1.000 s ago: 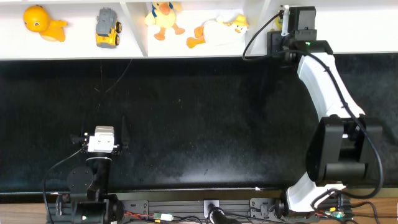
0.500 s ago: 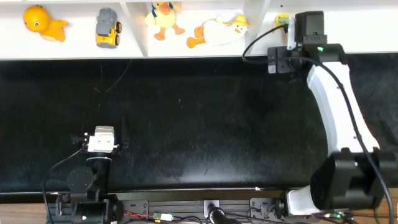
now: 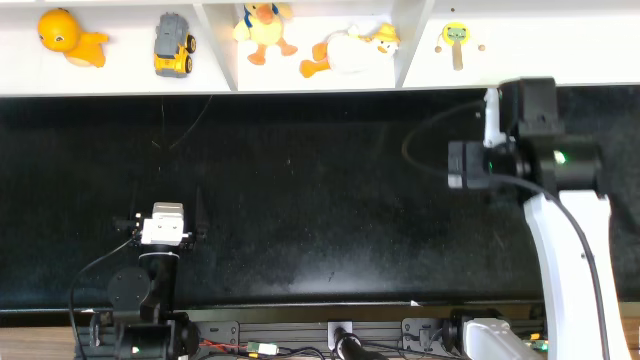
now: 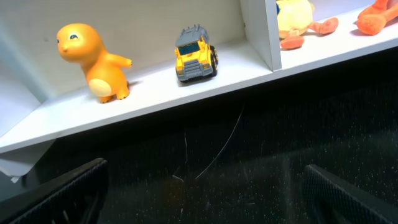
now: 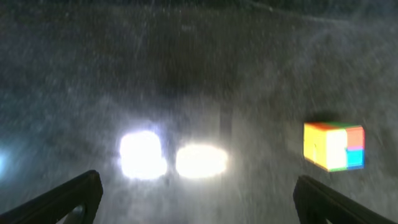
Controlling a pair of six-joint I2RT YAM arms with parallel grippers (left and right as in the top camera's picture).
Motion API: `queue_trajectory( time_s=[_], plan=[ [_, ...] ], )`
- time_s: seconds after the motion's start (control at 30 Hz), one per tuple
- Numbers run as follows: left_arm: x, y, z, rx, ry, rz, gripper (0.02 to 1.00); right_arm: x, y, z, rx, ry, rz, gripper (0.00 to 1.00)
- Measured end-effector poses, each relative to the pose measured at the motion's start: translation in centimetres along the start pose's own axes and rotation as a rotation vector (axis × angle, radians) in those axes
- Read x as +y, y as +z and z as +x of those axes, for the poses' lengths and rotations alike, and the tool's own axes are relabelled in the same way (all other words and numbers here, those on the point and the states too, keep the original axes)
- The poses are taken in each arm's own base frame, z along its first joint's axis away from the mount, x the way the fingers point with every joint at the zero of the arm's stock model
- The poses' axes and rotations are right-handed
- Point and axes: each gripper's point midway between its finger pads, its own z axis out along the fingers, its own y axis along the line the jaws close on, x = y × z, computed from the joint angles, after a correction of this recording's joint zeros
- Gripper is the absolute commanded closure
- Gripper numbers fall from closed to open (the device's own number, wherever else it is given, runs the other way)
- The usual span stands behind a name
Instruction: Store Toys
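Ahead of your left gripper (image 4: 205,196): truck (image 4: 196,53) on shelf (image 4: 155,99), figure (image 4: 93,62) beside it | past divider (image 4: 261,31): duck (image 4: 298,18) | below your right gripper (image 5: 199,202): cube (image 5: 334,146) on mat (image 5: 217,62)

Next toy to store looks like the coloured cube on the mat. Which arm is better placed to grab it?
Right. The cube lies on the mat close to the right gripper, which is open. The left gripper faces the shelf with its orange figure and truck instead.

The yellow plush duck (image 4: 292,15) and orange plush (image 4: 378,14) are cut off at the left wrist view's edge. The cube (image 5: 334,146) looks smeared; the small green toy (image 3: 456,38) is too tiny to identify.
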Motion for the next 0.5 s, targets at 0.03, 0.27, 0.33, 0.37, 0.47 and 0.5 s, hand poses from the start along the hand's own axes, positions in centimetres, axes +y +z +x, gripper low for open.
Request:
queue_trajectory(
  time_s=[0.03,0.27,0.33,0.37,0.47,0.5],
  plan=[
    [0.0,0.0,0.0,0.000,0.000,0.000,0.020,-0.1,-0.7,0.4,-0.011,0.002,0.001,0.005],
    [0.0,0.0,0.0,0.000,0.000,0.000,0.020,-0.3,-3.0,0.9,-0.088,0.013,0.002,0.005],
    [0.0,0.0,0.0,0.000,0.000,0.000,0.020,-0.3,-2.9,0.9,-0.086,0.014,0.002,0.005],
    [0.0,0.0,0.0,0.000,0.000,0.000,0.020,-0.3,-2.9,0.8,-0.090,0.014,0.002,0.007],
    [0.0,0.0,0.0,0.000,0.000,0.000,0.020,-0.3,-2.9,0.3,-0.105,0.016,0.001,0.005],
    [0.0,0.0,0.0,0.000,0.000,0.000,0.020,-0.3,-2.9,0.3,-0.106,0.016,0.001,0.007]
  ],
)
